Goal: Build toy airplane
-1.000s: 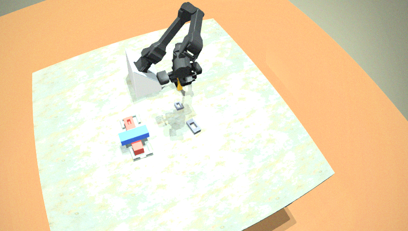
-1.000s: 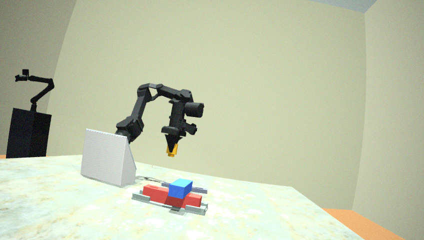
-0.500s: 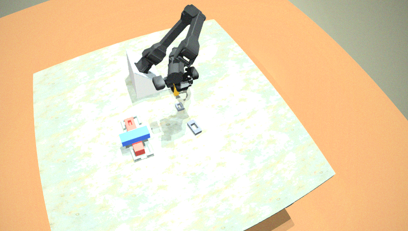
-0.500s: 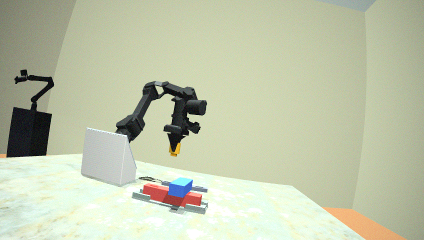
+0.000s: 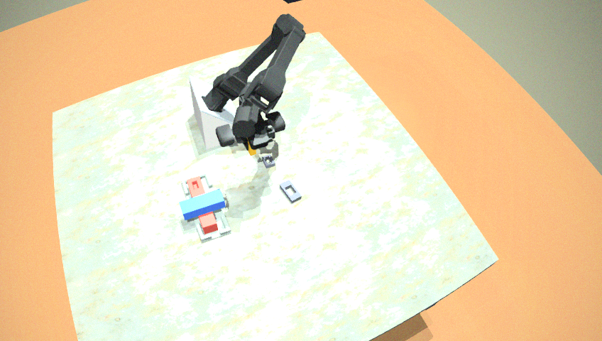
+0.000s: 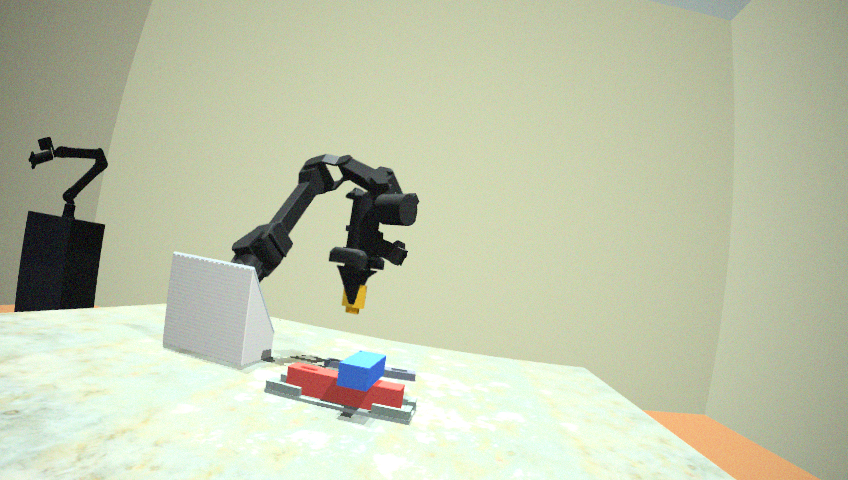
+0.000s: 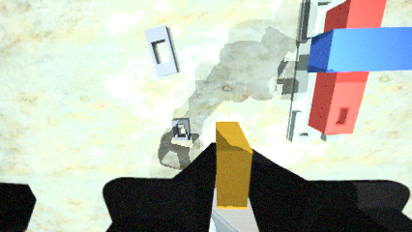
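Observation:
The red fuselage (image 5: pixel 208 224) (image 6: pixel 315 381) (image 7: pixel 338 103) lies in the grey cradle (image 5: pixel 225 224) (image 6: pixel 282 387) (image 7: pixel 296 123), looking flat. The blue wing (image 5: pixel 202 204) (image 6: pixel 361 369) (image 7: pixel 363 50) sits across the top of its middle; its tab is hidden. The tail socket is open and empty. My gripper (image 6: pixel 353 297) (image 7: pixel 226 147) is shut on the yellow tail fin (image 5: pixel 252 150) (image 6: pixel 359 297) (image 7: pixel 233 174), whose tab points down in the exterior view. It hangs well above the table, to the side of the cradle's tail end and closer to the arm's base.
A small grey holder (image 5: pixel 267 158) (image 7: pixel 182 130) and a larger grey holder (image 5: pixel 292 188) (image 6: pixel 399 374) (image 7: pixel 161 51), both with openings, lie on the table beside the cradle. A white wedge-shaped block (image 5: pixel 204 122) (image 6: pixel 208 309) stands by the arm's base.

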Available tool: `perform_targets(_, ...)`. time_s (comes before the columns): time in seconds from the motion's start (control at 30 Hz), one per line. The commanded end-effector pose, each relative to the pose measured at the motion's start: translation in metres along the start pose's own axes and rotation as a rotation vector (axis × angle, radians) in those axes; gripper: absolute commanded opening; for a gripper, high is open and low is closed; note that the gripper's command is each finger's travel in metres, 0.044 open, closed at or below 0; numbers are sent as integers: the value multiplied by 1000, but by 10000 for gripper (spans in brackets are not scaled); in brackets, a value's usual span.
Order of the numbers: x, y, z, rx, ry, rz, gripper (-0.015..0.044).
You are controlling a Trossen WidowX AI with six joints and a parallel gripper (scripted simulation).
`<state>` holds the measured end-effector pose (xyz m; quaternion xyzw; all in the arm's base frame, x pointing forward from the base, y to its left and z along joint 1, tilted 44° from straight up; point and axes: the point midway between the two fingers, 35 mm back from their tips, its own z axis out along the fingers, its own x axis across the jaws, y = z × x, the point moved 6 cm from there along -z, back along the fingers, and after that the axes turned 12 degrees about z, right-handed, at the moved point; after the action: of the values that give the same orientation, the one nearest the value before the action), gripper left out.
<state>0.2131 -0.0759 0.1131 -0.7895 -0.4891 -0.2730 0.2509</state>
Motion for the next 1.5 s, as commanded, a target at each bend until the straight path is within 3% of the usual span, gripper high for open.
perform_targets(0.0, -11, 8, 0, -11, -6, -1, 0)
perform_targets(1.47, -146, 37, 32, 6, -10, -14, 0)
